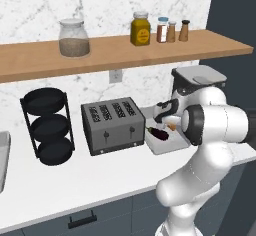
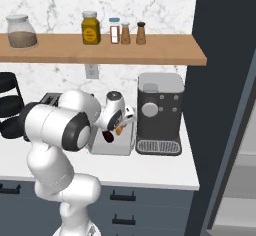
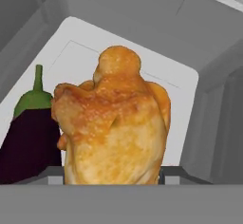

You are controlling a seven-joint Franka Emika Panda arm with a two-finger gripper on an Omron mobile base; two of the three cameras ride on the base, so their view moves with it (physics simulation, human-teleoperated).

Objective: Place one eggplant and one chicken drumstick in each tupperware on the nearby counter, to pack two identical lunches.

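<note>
toaster (image 1: pixel 112 125) and coffee machine (image 2: pixel 159 112) flank the tupperware (image 3: pixel 180 90); eggplant (image 3: pixel 31 137) fills one side.

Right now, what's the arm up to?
The gripper holds a chicken drumstick over a tupperware on the counter, between the toaster and the coffee machine. A dark eggplant already lies in that tray. The drumstick is not yet released.
</note>
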